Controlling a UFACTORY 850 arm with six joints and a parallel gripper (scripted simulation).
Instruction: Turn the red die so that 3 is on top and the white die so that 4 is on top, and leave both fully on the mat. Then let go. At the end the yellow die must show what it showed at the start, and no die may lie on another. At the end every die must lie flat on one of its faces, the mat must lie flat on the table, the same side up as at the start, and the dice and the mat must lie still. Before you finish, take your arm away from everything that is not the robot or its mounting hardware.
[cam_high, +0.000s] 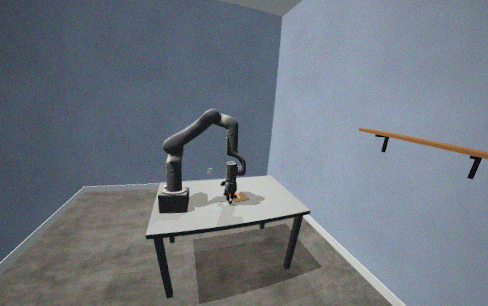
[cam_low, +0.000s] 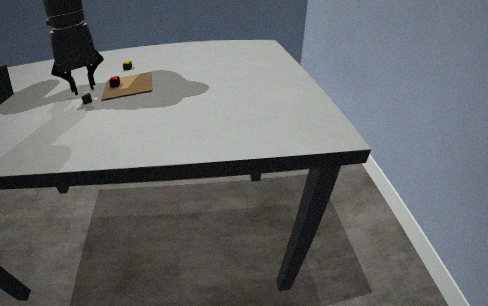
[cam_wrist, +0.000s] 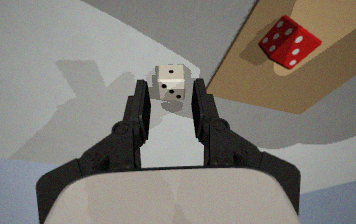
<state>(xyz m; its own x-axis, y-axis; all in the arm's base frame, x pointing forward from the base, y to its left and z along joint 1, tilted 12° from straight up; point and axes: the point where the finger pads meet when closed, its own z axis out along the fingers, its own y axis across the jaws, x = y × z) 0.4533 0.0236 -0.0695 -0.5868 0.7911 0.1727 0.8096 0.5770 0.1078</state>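
Observation:
The white die (cam_wrist: 170, 82) lies on the bare table just left of the tan mat (cam_wrist: 280, 75), off the mat; it also shows in the exterior view (cam_low: 87, 98). In the wrist view one of its faces shows one pip and another shows three. The red die (cam_wrist: 290, 41) (cam_low: 115, 81) sits on the mat near its left end. The yellow die (cam_low: 127, 65) lies on the table behind the mat. My gripper (cam_low: 83, 89) points down, partly open and empty, its fingertips a little above the white die and on either side of it.
The arm's base (cam_high: 173, 199) stands at the table's left end. The table edge runs along the front in the exterior view. A wooden shelf (cam_high: 425, 144) hangs on the right wall, far from the table.

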